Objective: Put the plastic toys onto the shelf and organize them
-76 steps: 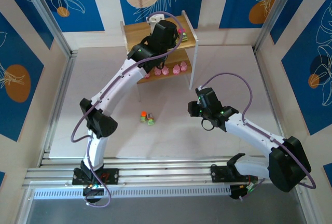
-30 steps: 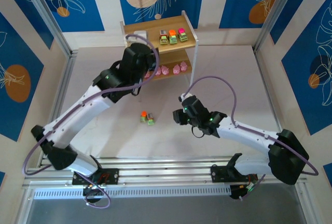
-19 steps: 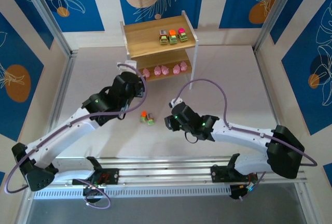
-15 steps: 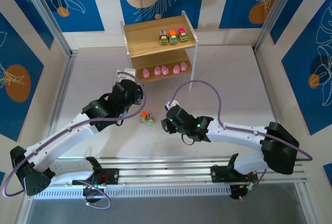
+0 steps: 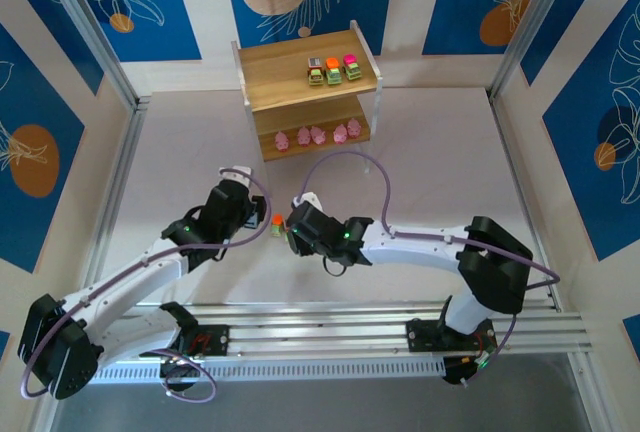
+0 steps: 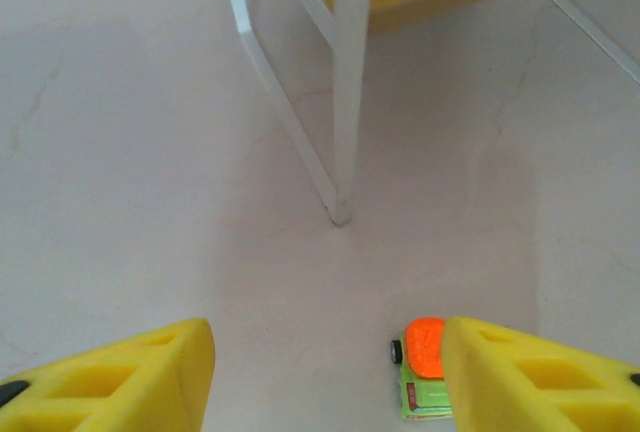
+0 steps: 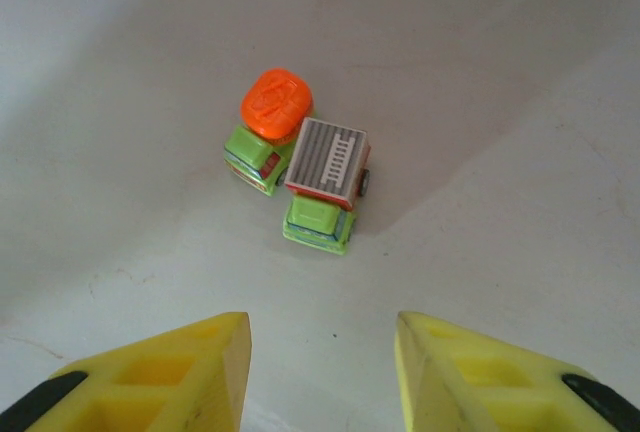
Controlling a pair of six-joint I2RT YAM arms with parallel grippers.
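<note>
The left pincer gapes empty at frame bottom, the orange-topped toy just beside its right finger. The right pincer, also open and empty, hangs with that toy and the striped-topped toy ahead of it. The shelf, upper centre, carries three blocky toys above the pink pigs.

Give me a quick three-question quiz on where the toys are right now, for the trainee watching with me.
1. True or false: three green-based toys stand on the top board of the shelf.
2. The pink pigs are on: A the top board; B the lower board; C both boards.
3. How many toys stand on the table ahead of the open right gripper?
Key: 1 true; 2 B; 3 two, an orange-topped toy and a striped-topped toy, side by side.
</note>
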